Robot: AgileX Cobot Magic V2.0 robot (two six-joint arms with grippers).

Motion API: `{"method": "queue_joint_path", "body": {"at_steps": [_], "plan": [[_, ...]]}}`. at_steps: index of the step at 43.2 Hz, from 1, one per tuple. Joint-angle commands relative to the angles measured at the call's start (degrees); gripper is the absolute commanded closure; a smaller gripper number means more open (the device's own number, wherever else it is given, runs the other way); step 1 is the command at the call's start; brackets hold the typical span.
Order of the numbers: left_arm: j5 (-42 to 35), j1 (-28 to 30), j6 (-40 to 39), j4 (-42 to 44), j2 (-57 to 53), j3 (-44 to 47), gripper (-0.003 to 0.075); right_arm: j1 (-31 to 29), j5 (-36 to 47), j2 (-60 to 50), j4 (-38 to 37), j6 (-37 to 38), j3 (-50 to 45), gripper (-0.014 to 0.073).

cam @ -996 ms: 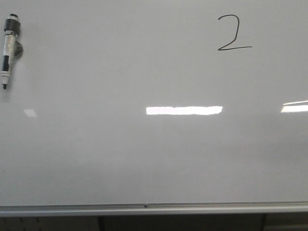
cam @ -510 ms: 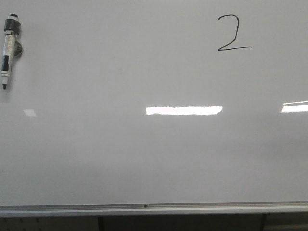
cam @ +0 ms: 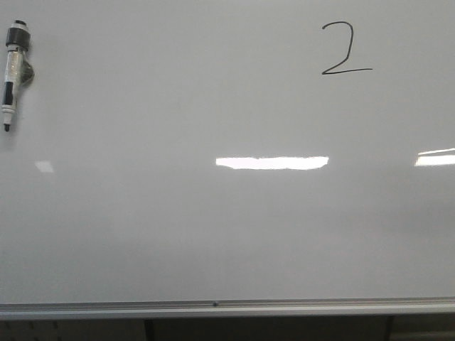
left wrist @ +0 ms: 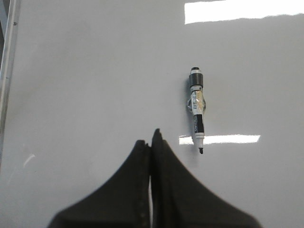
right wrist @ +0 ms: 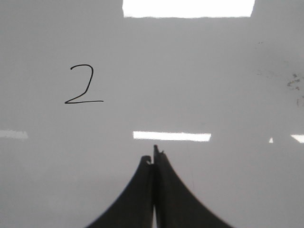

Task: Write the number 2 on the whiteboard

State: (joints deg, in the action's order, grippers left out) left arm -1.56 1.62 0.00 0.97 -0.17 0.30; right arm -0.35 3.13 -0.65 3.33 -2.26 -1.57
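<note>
Showing a thin black hand-drawn number 2 [cam: 345, 48] high on its right side, the large glossy white-grey whiteboard [cam: 213, 227] is sitting rigid and slick. The left gripper [left wrist: 151, 142] and right gripper [right wrist: 153, 154] are both pressing their fingers together, empty. The light white-and-black marker [left wrist: 196, 108] is clinging at far left, uncapped; its barrel looks easiest to pinch.

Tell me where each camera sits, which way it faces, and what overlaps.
Front: faces the whiteboard squarely; number 2 upper right, marker upper left; no arm visible.
Left wrist: faces the board; shut left gripper; shares the marker with front.
Right wrist: faces the board; shut right gripper; shares the 2 with front.
</note>
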Motion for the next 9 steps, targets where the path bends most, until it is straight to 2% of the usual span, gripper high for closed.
{"method": "queue_joint_path", "body": {"at_steps": [1,9], "plan": [[-4.85,-0.06,0.00,-0.48,-1.10,1.20,0.0740,-0.33,4.93,-0.83,-0.46,-0.10,0.03,0.0662],[-4.85,-0.06,0.00,-0.48,-1.10,1.20,0.0740,-0.33,4.93,-0.83,-0.46,-0.10,0.03,0.0662]]}}
